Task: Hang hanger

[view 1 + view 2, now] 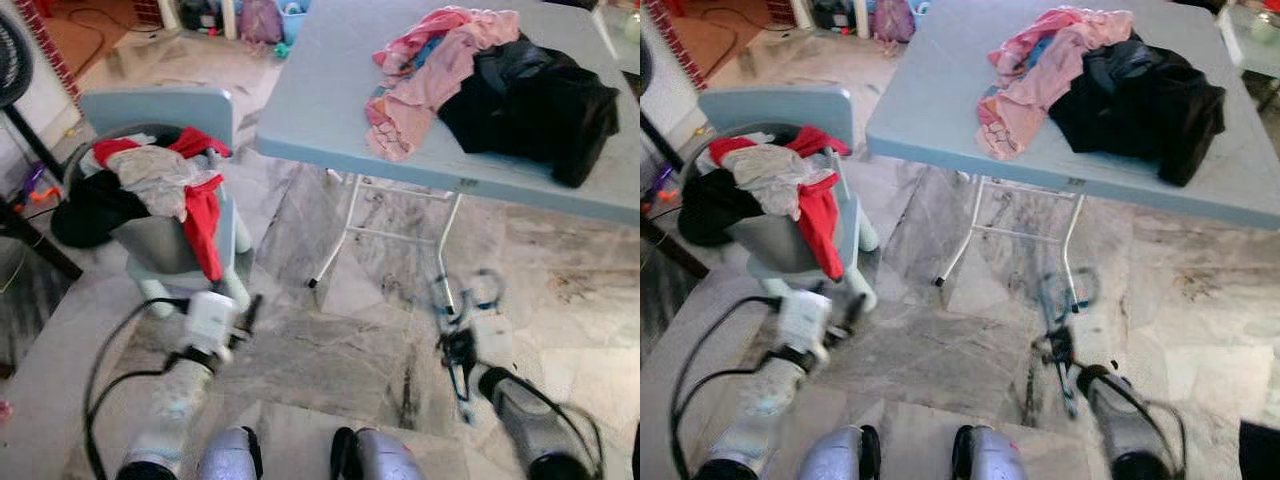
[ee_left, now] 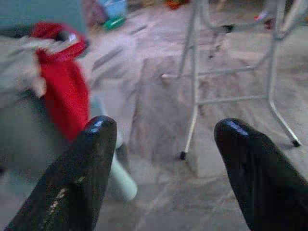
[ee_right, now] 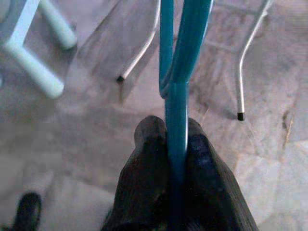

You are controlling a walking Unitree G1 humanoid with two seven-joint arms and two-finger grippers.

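Basket: grey round laundry basket (image 1: 150, 245) on a pale blue plastic chair (image 1: 190, 112), heaped with a red garment (image 1: 203, 215), a grey cloth (image 1: 155, 175) and a black cloth (image 1: 85, 205) spilling over its rim.
Table: pale blue folding table (image 1: 320, 100); pink clothes (image 1: 425, 75) and black clothes (image 1: 535, 100) piled at its near edge.
Hanger: teal plastic hanger (image 3: 177, 72) low over the marble floor (image 1: 330, 350), near the table legs; long axis runs away from the robot, hook end forward.
Right gripper (image 3: 175, 139): fingers clamped on the hanger's stem.
Left gripper (image 2: 166, 159): fingers spread wide, nothing between them, just beside the chair.
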